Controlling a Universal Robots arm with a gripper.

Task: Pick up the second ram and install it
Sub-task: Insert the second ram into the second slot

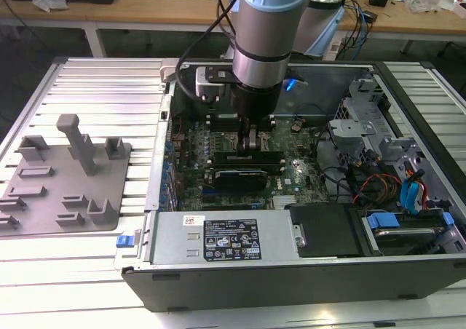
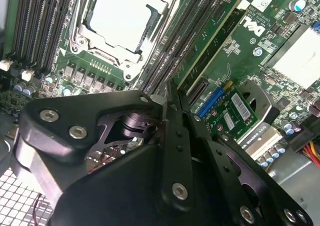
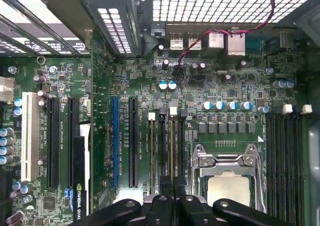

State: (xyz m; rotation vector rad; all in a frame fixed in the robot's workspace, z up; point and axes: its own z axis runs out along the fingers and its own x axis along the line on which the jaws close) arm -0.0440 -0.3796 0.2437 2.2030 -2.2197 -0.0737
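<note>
My gripper is down inside the open computer case, over the memory slots beside the processor socket. The second ram stands edge-on in a black slot with a white end clip, its thin green top edge near my closed fingertips. In both wrist views the black fingers press close together, so my gripper is shut and empty. Another green stick sits two slots over. The second wrist view has my gripper low over the slot rails near the socket.
A grey fixture plate with upright posts lies on the slatted table at the exterior view's left. A graphics card, the power supply and drive cages with cables crowd the case around the arm.
</note>
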